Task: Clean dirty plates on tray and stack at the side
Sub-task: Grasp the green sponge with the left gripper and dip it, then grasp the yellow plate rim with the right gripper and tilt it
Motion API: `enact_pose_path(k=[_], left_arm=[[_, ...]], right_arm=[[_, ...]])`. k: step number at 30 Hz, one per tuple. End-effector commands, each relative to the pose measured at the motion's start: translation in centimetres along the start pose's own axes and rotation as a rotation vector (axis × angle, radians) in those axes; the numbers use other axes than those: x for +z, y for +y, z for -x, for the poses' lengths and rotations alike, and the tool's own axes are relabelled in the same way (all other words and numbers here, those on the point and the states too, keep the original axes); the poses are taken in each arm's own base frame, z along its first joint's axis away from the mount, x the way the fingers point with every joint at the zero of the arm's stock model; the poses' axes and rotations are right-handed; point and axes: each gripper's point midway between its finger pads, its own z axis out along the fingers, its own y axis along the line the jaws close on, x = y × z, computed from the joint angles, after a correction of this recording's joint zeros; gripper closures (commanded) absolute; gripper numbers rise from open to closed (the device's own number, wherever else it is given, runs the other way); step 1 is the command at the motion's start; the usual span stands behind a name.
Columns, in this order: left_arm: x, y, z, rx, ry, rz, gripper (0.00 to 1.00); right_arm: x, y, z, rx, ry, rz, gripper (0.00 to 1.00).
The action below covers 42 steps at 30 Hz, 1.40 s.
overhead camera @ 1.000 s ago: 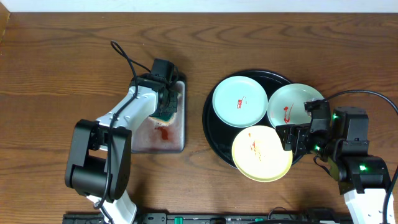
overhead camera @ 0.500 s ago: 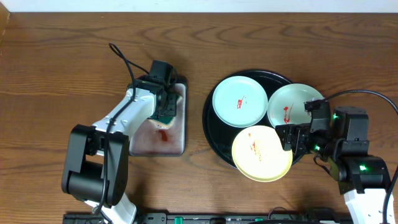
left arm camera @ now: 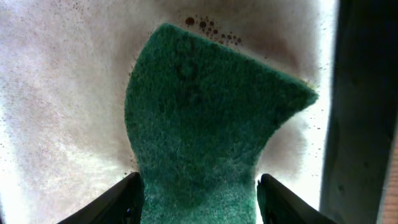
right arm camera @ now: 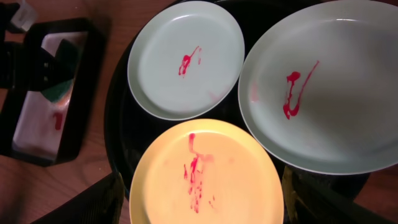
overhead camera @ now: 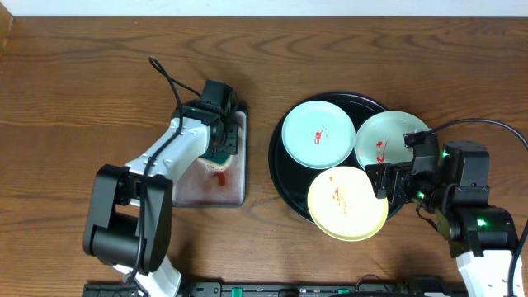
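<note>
Plates (overhead camera: 347, 203) on tray (overhead camera: 283, 175) beside right gripper (overhead camera: 383, 181)

A brown wooden table (overhead camera: 74, 91) fills the overhead view, its grain running side to side under soft, even light. Past the table's far edge lies a narrow pale strip (overhead camera: 264, 7). Along its near edge runs a black bar (overhead camera: 313, 290).

Left gripper (left arm camera: 200, 194) closing on the sponge (left arm camera: 205, 106) — right gripper (right arm camera: 205, 204) wide apart.
</note>
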Motion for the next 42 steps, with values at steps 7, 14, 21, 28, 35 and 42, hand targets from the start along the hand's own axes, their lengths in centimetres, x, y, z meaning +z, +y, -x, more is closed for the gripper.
enact_pose_path(k=[7,14,21,28,35,42], left_arm=[[1.3,-0.2,-0.8,0.013,0.035,0.002,0.75],[0.7,0.1,-1.4,0.012,0.058,0.011,0.93],[-3.2,1.6,0.3,-0.186,-0.035,-0.005,0.93],[-4.9,0.7,0.0,-0.371,0.017,-0.203,0.93],[-4.9,0.9,-1.2,-0.411,0.069,-0.198,0.93],[-4.9,0.9,-1.2,-0.410,0.071,-0.197,0.93]], right_arm=[[-0.3,0.5,0.6,-0.024,-0.013,0.011,0.21],[-0.3,0.5,0.5,-0.023,-0.012,0.011,0.21],[0.2,0.2,-0.6,-0.001,0.048,0.005,0.21],[1.5,-0.6,-3.4,0.058,0.201,-0.009,0.21],[2.5,-1.4,-7.2,0.138,0.406,-0.031,0.30],[4.0,-2.3,-9.2,0.186,0.529,-0.053,0.44]])
